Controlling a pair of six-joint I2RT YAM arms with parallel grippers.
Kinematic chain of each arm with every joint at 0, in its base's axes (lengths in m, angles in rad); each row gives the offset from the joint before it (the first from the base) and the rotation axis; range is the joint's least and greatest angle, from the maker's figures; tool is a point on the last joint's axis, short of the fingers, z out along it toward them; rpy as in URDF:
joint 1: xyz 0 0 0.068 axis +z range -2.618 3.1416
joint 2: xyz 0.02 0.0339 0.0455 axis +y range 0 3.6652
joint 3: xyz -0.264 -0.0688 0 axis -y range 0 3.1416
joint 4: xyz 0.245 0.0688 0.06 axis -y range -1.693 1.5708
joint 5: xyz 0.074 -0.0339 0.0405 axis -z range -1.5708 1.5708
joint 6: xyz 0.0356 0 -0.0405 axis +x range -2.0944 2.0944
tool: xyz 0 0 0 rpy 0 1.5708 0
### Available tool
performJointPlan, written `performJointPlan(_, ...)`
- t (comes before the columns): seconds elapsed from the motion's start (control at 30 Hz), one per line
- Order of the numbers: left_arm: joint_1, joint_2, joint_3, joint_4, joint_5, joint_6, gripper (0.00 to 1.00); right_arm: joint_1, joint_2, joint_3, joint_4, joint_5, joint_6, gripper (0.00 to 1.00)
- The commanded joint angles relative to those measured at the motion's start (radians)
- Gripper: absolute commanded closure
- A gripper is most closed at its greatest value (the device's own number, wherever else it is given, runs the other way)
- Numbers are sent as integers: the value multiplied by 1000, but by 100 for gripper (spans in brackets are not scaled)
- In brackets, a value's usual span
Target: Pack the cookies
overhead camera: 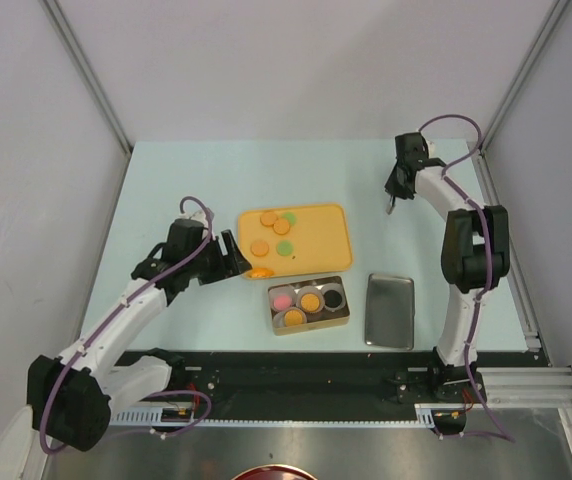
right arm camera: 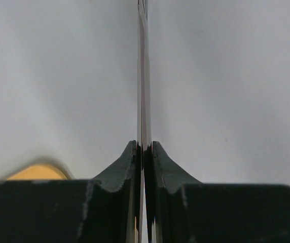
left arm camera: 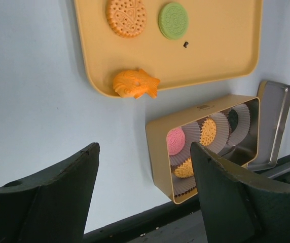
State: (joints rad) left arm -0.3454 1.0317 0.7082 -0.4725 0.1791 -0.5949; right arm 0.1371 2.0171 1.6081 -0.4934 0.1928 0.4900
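Several round cookies lie on the orange tray (overhead camera: 326, 230): orange ones (overhead camera: 259, 247) and green ones (overhead camera: 284, 248). The left wrist view shows an orange cookie (left arm camera: 126, 16) and a green one (left arm camera: 173, 20). An orange fish-shaped piece (left arm camera: 135, 83) lies on the tray's near edge. The gold tin box (overhead camera: 341, 318) holds paper cups with a pink (overhead camera: 281, 299), two orange (overhead camera: 309, 301) and a black cookie (overhead camera: 334, 298). My left gripper (overhead camera: 238, 256) is open and empty, left of the tray and box (left arm camera: 155, 152). My right gripper (overhead camera: 393, 200) is shut on a pair of thin metal tongs (right arm camera: 143, 76) at the back right.
The box's silver lid (overhead camera: 390, 310) lies flat to the right of the box and shows in the left wrist view (left arm camera: 274, 121). The black table edge runs just below the box. A corner of the orange tray (right arm camera: 38, 172) shows in the right wrist view.
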Motion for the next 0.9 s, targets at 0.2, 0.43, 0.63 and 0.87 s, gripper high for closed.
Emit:
performJointPlan(0.2,3,-35,-30,51,25,-8,22,-50,206,210,-221,54,-85,64)
performJointPlan(0.43,3,-28,-24,49,16,-6,22,-56,204,156,-217,68,-65,42)
performJointPlan(0.63,3,-36,-32,44,5,3,15,-50,-29,12,-126,119,24,31)
performJointPlan(0.87,3,-55,-42,51,-3,-9,0,61,-374,-285,-80,197,87,22)
